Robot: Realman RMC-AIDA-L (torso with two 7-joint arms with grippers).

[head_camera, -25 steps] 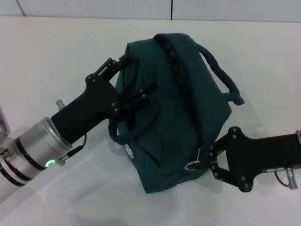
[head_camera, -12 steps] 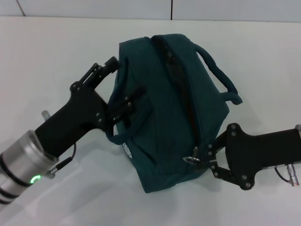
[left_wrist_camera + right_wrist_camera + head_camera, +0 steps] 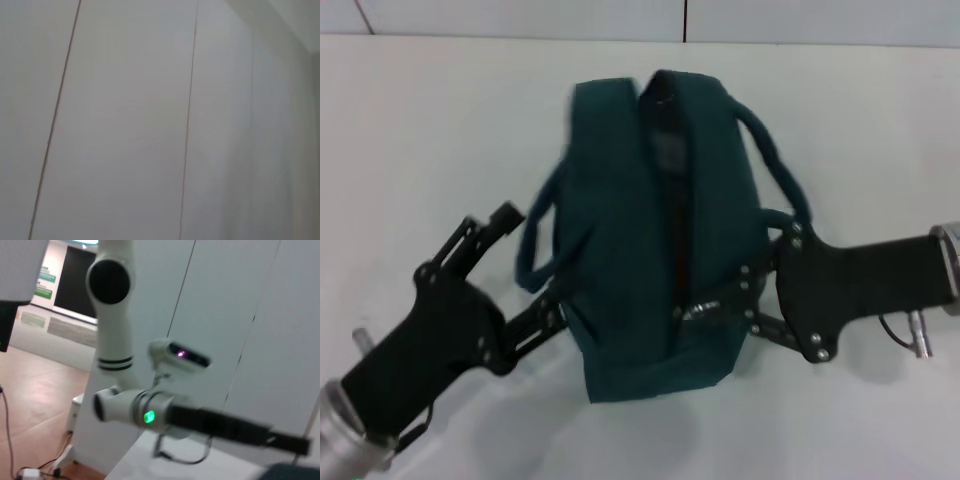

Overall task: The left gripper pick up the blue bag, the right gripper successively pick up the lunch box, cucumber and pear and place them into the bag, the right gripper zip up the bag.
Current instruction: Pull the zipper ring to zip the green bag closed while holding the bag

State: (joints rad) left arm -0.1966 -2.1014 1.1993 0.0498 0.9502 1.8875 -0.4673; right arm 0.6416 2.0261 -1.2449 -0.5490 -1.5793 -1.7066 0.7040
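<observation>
Blue bag (image 3: 650,230) swung upright, left pincer (image 3: 525,270) moved back, right pincer (image 3: 715,300) moved up zipper.

Blue bag (image 3: 650,230) contents partly visible; left gripper (image 3: 525,275) arm cut off.

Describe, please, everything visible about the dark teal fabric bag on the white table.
The dark teal fabric bag sits on the white table, bulging and a little tilted. Its top zipper runs along the ridge toward the robot, and looks open over most of its length. Two loop handles hang out, one to each side. The right black pincer meets the near end of the zipper; the left black pincer is at the left handle, near the bag's lower side. Something greyish inside shows.
</observation>
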